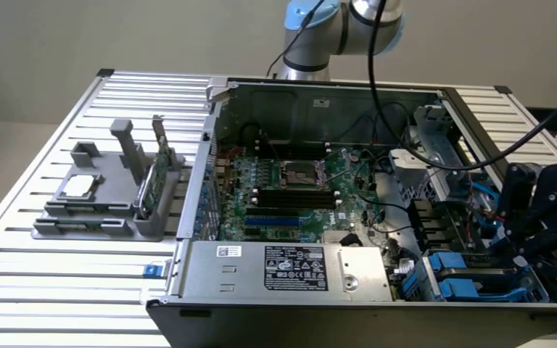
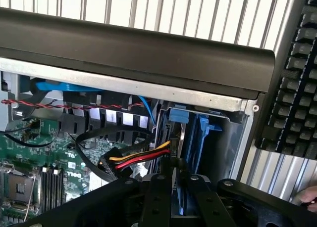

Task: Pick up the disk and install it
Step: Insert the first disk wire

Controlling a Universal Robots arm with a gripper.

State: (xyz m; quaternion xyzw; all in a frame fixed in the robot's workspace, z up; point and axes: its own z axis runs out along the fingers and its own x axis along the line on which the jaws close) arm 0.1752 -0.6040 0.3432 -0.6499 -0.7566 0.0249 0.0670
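On the slatted table, at the case's four o'clock in the exterior view, your gripper is at the disk bay, jaws nearly together; I'm judging a disk heavy, stiff, shock-sensitive, best held by its flat faces.

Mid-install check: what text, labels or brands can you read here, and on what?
Nothing reads clearly.
Black label, silver power supply box: print too small.
White sticker beside it: too small.
White lettering, black gripper: blurred.
White print, green motherboard: blurred.
Black keyboard keys: blurred.
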